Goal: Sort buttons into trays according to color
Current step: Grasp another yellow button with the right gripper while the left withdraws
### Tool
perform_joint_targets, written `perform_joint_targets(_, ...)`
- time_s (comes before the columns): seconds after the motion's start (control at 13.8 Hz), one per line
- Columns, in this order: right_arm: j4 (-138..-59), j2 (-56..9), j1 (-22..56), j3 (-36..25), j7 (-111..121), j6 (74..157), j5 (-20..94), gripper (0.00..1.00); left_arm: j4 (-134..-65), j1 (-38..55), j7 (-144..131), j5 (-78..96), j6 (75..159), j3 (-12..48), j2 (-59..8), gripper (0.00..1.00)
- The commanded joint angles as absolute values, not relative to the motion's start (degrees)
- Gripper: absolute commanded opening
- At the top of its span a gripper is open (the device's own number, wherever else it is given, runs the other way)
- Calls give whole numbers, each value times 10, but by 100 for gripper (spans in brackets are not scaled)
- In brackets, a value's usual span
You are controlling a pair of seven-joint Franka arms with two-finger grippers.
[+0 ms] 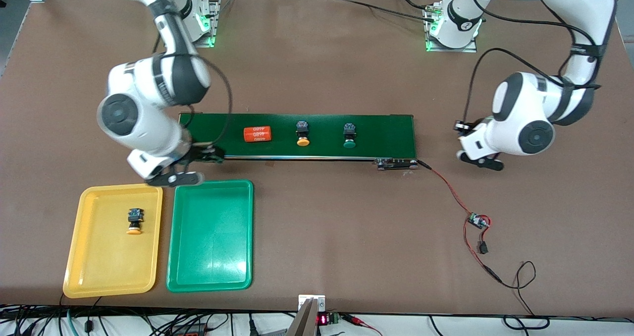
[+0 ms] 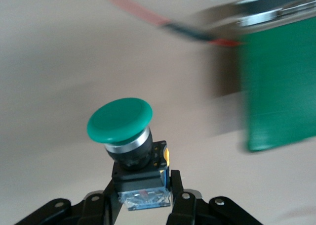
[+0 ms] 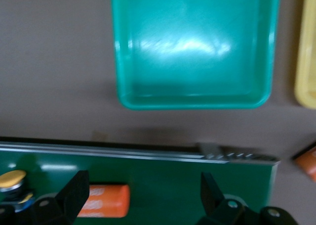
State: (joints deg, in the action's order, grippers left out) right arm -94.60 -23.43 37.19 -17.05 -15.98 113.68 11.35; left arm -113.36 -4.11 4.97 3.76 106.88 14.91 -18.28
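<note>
Stock at this moment, nearest the front camera first: your two trays lay side by side on the counter [image 1: 317,237] toward the right arm's end. The yellow tray [image 1: 89,271] held one yellow-capped button [image 1: 133,221], so that piece counted as sorted; the green tray [image 1: 210,271], just beside it toward the left arm's end, held nothing. Next came the right gripper [image 1: 195,166], over the counter between the green tray's rim and the conveyor belt [image 1: 381,128]; its jaws stood wide with nothing in them. On the belt you had an orange cylinder [image 1: 257,134], not one of the buttons, then a second yellow-capped button [image 1: 302,133], then a green-capped button [image 1: 349,135], each well apart from the next. Past the belt's end, toward the left arm's end of the counter, the left gripper [image 2: 146,205] hung over bare counter, its jaws clamped on the blue-and-black body of a second green-capped button [image 2: 120,118], cap up. By this count, one of four was done, one was in hand and two waited. A red lead [image 1: 448,187] and a small circuit board [image 1: 477,221] lay near that arm. The carry to the green tray looked long, and the right arm stood near that tray.
</note>
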Motion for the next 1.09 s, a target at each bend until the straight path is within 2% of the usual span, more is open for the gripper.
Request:
perform_joint_targets(0.0, -959, -241, 449, -175, -278, 1142, 117, 100, -1120, -26, 10, 99, 1115, 191, -209, 14)
perform_joint_targets(0.29, -961, -257, 483, -138, -362, 1143, 115, 100, -1127, 7, -89, 104, 1207, 234, -249, 15)
perform_joint_targets(0.36, -962, -262, 483, -126, -380, 1144, 114, 100, -1128, 15, -108, 104, 1211, 234, -251, 27)
perform_joint_targets(0.43, -962, -264, 483, -119, -393, 1144, 113, 100, -1128, 19, -128, 105, 1210, 235, -250, 91)
perform_joint_targets(0.51, -962, -269, 484, -117, -394, 1144, 113, 100, -1128, 20, -134, 104, 1203, 235, -245, 100)
perform_joint_targets(0.72, -964, -284, 489, -102, -394, 1146, 99, 100, -1126, 15, -137, 103, 1177, 238, -225, 100)
perform_joint_targets(1.01, -964, -305, 497, -101, -395, 1157, 79, 100, -1110, -27, -133, 94, 1114, 230, -158, 100)
